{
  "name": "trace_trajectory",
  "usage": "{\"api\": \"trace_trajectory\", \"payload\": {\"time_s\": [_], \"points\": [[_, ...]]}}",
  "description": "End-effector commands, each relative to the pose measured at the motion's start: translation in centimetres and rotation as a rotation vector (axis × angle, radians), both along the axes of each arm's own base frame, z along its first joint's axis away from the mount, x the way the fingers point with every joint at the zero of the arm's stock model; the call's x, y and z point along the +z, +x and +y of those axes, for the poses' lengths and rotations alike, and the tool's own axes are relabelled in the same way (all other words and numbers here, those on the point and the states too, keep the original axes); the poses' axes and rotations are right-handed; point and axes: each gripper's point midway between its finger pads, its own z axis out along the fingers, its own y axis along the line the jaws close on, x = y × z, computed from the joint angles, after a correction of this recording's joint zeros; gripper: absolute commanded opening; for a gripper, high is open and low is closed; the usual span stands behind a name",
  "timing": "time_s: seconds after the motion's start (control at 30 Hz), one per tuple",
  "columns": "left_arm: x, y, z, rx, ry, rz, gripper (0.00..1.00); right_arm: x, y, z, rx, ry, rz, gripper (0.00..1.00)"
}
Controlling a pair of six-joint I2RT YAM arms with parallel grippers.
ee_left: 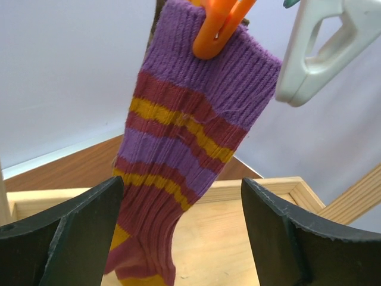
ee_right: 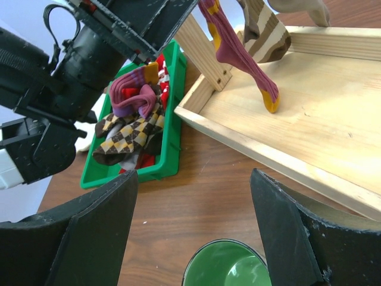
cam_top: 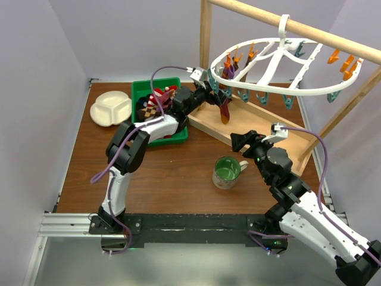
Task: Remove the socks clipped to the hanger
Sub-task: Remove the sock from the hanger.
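Observation:
The white oval hanger [cam_top: 280,65] hangs by its hook from a wooden pole. A purple, maroon and yellow striped sock [ee_left: 178,149] hangs from an orange clip [ee_left: 217,27] at its left rim; it also shows in the top view [cam_top: 225,110] and the right wrist view [ee_right: 238,47]. My left gripper [cam_top: 208,83] is open, its fingers [ee_left: 71,232] either side of the sock without closing on it [ee_left: 181,190]. A brown-cream striped sock [ee_right: 268,36] hangs beside it. My right gripper [cam_top: 238,141] is open and empty [ee_right: 193,179] above the table.
A green bin [cam_top: 178,134] at the left holds removed socks [ee_right: 128,128]. A green mug [cam_top: 226,171] stands under my right gripper. The wooden frame's tray base [cam_top: 262,128] lies under the hanger. A white divided plate [cam_top: 110,108] sits far left.

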Motion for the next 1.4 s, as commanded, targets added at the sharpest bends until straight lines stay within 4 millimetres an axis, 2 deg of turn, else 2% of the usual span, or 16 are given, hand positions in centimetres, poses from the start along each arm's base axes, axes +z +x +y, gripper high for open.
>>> {"api": "trace_trajectory", "payload": {"time_s": [0.0,0.17,0.43,0.53,0.57,0.63,0.67,0.73,0.77,0.83,0.87,0.93,1.0,1.03,1.07,1.37], "points": [[3.1,0.3,-1.1,-0.017,-0.030,-0.135,0.85,1.9,0.1,0.0,0.002,0.003,-0.039,0.80],[2.4,1.3,-1.7,0.017,-0.031,-0.137,0.86,1.7,0.0,0.2,0.013,0.001,-0.036,0.80],[3.1,3.1,-1.4,0.104,-0.091,-0.138,0.82,1.7,0.0,0.2,0.020,-0.005,-0.036,0.81],[3.6,3.0,-1.5,0.121,-0.104,-0.139,0.68,1.5,0.0,0.3,0.020,-0.006,-0.032,0.81],[3.8,2.9,-1.3,0.125,-0.107,-0.140,0.59,1.5,0.0,0.3,0.019,-0.005,-0.032,0.81],[3.6,2.6,-1.1,0.128,-0.112,-0.134,0.47,1.4,0.1,0.3,0.019,-0.004,-0.030,0.81],[4.6,2.2,-0.8,0.131,-0.129,-0.151,0.38,1.4,0.1,0.4,0.021,-0.004,-0.030,0.81],[4.4,1.9,-0.5,0.135,-0.130,-0.144,0.28,1.3,0.2,0.5,0.022,-0.003,-0.027,0.81],[5.0,1.6,-0.4,0.136,-0.137,-0.152,0.19,1.2,0.2,0.6,0.025,-0.002,-0.025,0.81],[5.0,1.5,-0.1,0.141,-0.131,-0.149,0.10,1.1,0.4,0.7,0.023,-0.002,-0.022,0.81],[5.5,1.3,0.1,0.143,-0.136,-0.155,0.02,1.2,0.4,0.8,0.028,0.001,-0.026,0.80],[5.0,0.8,0.4,0.142,-0.129,-0.148,0.00,1.0,0.5,0.8,0.025,-0.002,-0.022,0.81],[6.2,-0.1,0.9,0.139,-0.149,-0.168,0.00,1.0,0.6,1.0,0.031,0.000,-0.025,0.81],[5.4,-0.3,1.3,0.141,-0.138,-0.155,0.00,0.9,0.7,1.1,0.030,-0.003,-0.023,0.81],[6.6,-1.0,1.6,0.139,-0.153,-0.172,0.00,1.0,0.9,1.1,0.028,-0.002,-0.025,0.81],[8.6,-5.4,3.6,0.080,-0.140,-0.189,0.00,2.0,1.9,1.9,0.032,-0.001,-0.054,0.83]]}}
